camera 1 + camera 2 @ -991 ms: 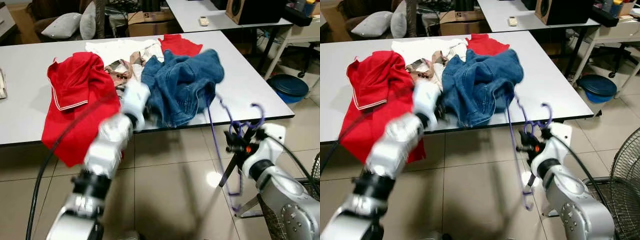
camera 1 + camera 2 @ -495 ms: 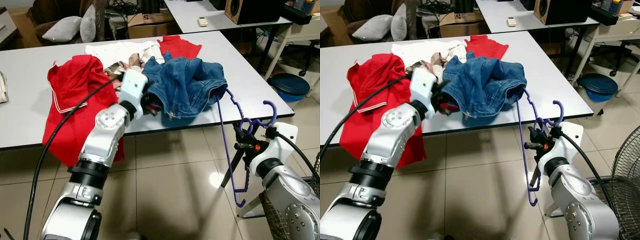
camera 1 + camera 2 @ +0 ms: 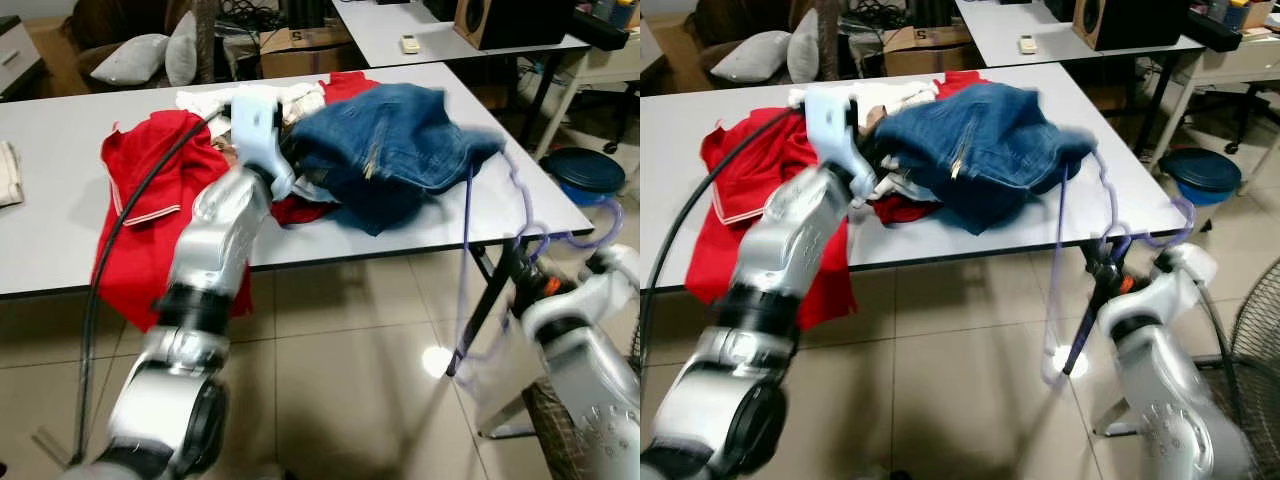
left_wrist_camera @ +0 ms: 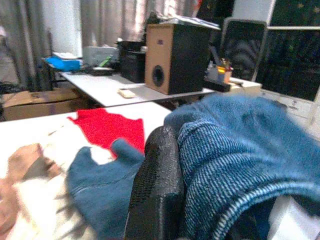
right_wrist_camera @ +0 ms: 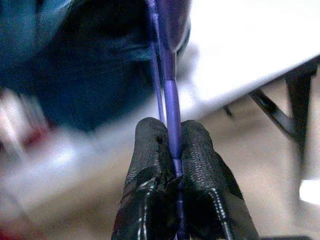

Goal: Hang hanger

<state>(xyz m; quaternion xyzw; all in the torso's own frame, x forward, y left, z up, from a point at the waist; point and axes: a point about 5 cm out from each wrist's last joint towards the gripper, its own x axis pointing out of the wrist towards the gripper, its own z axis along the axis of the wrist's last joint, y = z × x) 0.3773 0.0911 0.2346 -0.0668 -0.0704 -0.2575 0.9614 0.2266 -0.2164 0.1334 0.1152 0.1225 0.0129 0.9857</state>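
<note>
The purple hanger (image 3: 1080, 250) hangs off the worktop's near right corner, its long axis close to upright: one end is tucked into the blue denim garment (image 3: 980, 140) at the top, and the frame drops down past the near edge toward the floor. The right pincer (image 5: 172, 150) is clenched on the hanger's thin bar, both black fingers (image 5: 150, 160) pressed against it, out beyond the worktop's near right corner and slightly higher than its surface. The left pincer (image 4: 165, 185) is up over the middle of the worktop (image 3: 60, 250), gripping a fold of the denim.

So the garment lies up and toward the robot's left from the right pincer, with the hanger as the link between the two arms. I'd judge the next move turns on that line: the hanger has to travel further up into the denim, or the denim down over it. The red shirt (image 3: 150, 190) beside the pile looks close enough to snag.
</note>
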